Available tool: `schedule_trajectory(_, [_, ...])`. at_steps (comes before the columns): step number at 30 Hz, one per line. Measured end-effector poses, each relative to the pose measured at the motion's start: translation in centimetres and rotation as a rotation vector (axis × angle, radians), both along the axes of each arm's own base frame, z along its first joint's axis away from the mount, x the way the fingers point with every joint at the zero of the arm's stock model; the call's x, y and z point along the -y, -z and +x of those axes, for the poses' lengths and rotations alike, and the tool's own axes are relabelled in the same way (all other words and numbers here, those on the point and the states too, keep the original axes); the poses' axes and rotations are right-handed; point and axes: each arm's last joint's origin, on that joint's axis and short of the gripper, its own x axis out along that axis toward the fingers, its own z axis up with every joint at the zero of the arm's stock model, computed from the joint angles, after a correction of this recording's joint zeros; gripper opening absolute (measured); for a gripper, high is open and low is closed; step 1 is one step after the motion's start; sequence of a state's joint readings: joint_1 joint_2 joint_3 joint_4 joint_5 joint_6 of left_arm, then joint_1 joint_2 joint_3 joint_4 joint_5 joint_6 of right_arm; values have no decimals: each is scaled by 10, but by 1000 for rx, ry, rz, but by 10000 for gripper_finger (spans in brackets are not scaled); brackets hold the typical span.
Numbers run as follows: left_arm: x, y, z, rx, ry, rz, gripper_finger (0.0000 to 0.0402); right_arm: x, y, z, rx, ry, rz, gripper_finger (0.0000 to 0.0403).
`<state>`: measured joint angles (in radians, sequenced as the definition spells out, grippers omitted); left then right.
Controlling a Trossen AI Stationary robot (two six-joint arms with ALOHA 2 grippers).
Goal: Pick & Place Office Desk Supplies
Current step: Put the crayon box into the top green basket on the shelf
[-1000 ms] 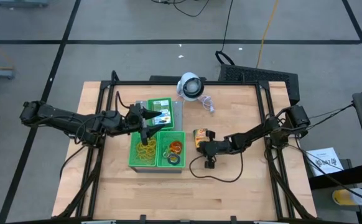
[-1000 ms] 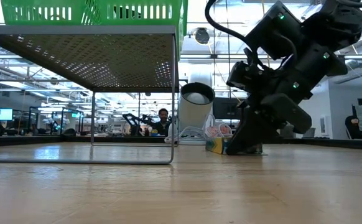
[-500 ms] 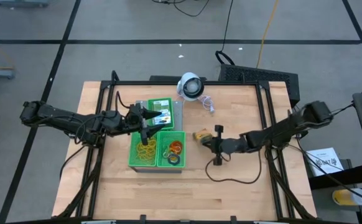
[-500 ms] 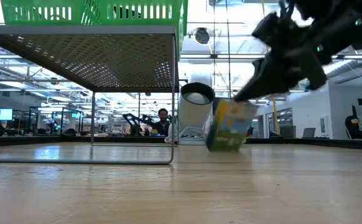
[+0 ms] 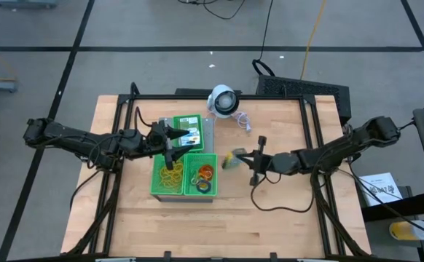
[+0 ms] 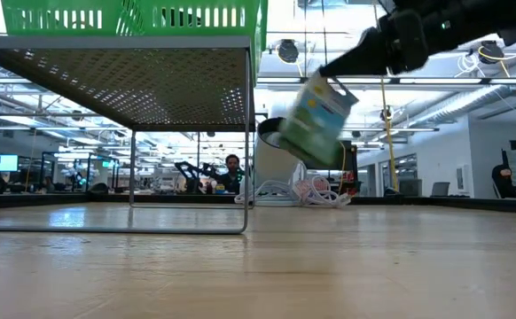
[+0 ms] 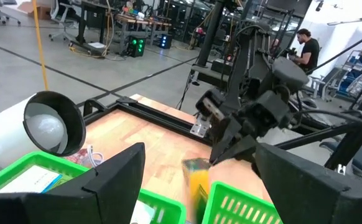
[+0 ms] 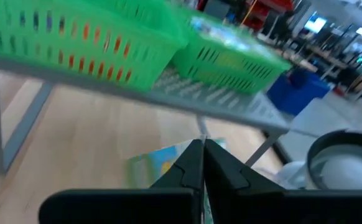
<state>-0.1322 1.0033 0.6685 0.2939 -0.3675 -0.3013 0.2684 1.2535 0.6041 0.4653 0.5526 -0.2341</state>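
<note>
Right gripper (image 5: 242, 159) is pinching a crayon box (image 5: 233, 160) (tilted, lifted off the table (image 5: 285, 218)) just at 3 o'clock of the green trays (image 5: 197, 191). Left gripper (image 5: 174, 138) hangs spread above them.

Yellow-green crayon box (image 6: 318, 119), green trays (image 5: 183, 175)

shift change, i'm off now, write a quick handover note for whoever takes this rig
Right pincer: shut on a crayon box, held tilted in the air, clear of the table, right of the green trays.
Left pincer: open, empty, waiting above the trays.
Done: flat white-and-blue packets lie in the back tray; rubber bands lie in the front compartments.
Left: place the carried box in a tray, probably the back one, then release.
</note>
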Motion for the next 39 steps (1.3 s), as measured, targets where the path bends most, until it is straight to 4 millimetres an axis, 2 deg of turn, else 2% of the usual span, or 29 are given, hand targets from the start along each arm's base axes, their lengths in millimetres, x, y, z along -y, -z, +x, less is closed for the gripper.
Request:
schedule_trajectory(8, [0,-1,0,3,0,9,310,5,-21,-1,109,44,-83,0])
schedule_trajectory(17, [0,0,0,-8,2,44,310,7,-73,9,177,96,-242,0])
schedule_trajectory(21, [0,0,0,-9,2,49,310,15,-92,14,207,122,-271,0])
schedule_trajectory(27, [-1,-4,-5,-20,-3,160,310,32,-115,21,269,85,-286,0])
schedule_trajectory(31, [-3,-11,-12,3,-39,187,310,45,-122,33,280,66,-292,0])
schedule_trajectory(39, [-3,-12,-14,2,-42,189,310,63,-133,75,265,80,-361,0])
